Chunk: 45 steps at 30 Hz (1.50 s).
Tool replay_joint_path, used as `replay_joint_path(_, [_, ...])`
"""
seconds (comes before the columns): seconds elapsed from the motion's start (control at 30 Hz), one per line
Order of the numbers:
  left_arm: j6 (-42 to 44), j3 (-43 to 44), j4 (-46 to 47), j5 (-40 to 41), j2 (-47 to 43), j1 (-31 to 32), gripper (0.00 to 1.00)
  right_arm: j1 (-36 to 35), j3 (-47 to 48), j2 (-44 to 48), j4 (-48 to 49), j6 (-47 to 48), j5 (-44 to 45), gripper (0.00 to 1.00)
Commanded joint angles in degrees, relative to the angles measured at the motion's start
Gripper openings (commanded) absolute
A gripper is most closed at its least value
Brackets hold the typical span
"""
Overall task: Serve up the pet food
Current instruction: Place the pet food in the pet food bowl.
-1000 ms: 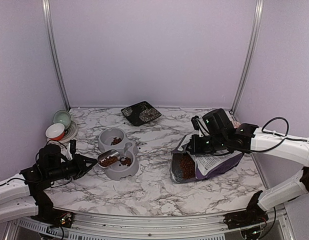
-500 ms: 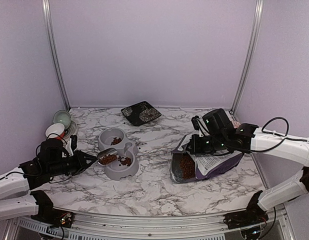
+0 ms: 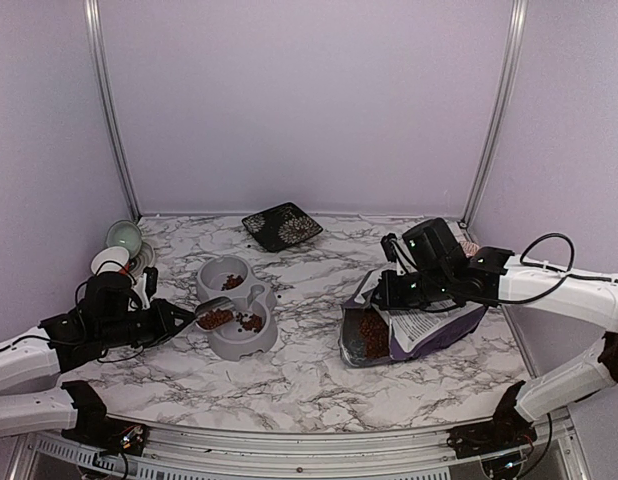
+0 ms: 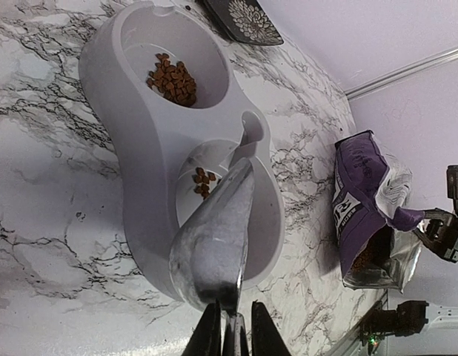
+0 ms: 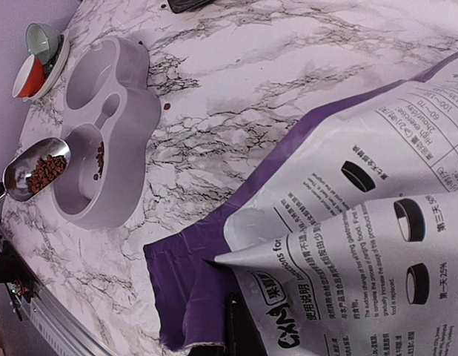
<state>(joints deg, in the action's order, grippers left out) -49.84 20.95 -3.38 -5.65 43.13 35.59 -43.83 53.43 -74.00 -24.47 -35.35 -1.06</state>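
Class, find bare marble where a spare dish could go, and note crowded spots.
Free: the marble between double bowl and bag; the near strip before both; the back stretch between patterned plate and bag. Crowded: the back-left corner with stacked cups, and the bowl's left side, where the left end effector holds the scoop.

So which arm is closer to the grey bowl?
Left. The left gripper holds the scoop at the rim of the bowl; the right gripper is across the table, clamped on the bag.
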Motion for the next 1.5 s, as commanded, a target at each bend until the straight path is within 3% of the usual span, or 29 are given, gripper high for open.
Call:
replay_joint_path(0.0, [2.3, 2.7, -2.2, 1.9, 0.8, 0.8, 0.0, 0.6, 2.2, -0.4, 3.2, -0.5, 0.1, 0.0])
replay_joint_path(1.07, [6.3, 9.0, -7.6, 10.4, 7.0, 8.8, 0.0, 0.6, 2.0, -0.5, 3.4, -0.3, -0.2, 0.0])
replay_joint_path(1.47, [8.2, 14.1, -14.6, 16.9, 9.6, 11.5, 0.0, 0.6, 1.8, 0.0, 3.1, -0.4, 0.0, 0.0])
